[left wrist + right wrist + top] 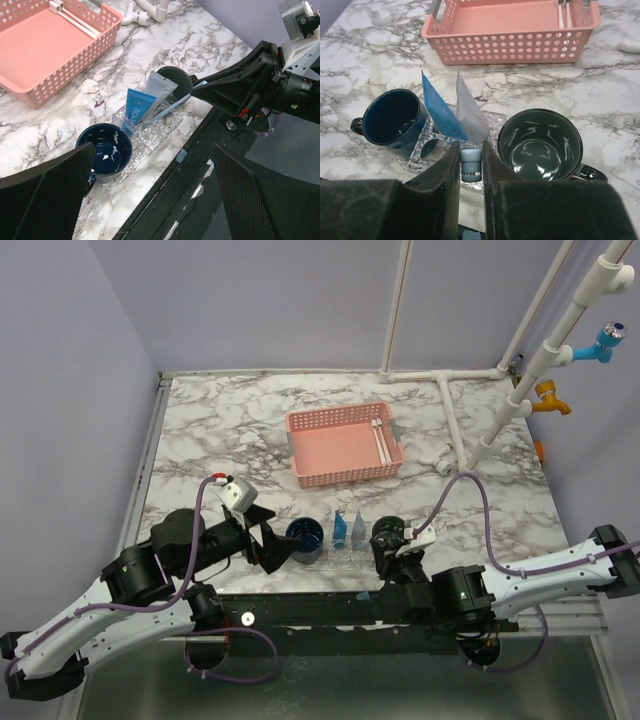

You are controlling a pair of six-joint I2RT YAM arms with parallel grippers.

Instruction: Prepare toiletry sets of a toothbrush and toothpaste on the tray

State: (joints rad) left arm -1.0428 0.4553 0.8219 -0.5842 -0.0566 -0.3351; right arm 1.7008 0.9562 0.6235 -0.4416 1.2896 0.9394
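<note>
On L-wrist cam only, toothbrush (172, 105) shows lengthwise in R fingers (225, 87).

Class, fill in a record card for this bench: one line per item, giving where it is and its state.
Navy mug: empty, on the left end of the tray
Tubes: blue and pale grey, standing between the mugs
Dark green mug: empty, right of the tubes
Left gripper: open, beside the navy mug
Right gripper: shut on the toothbrush
Pink basket: behind, holds white toothbrushes
</note>
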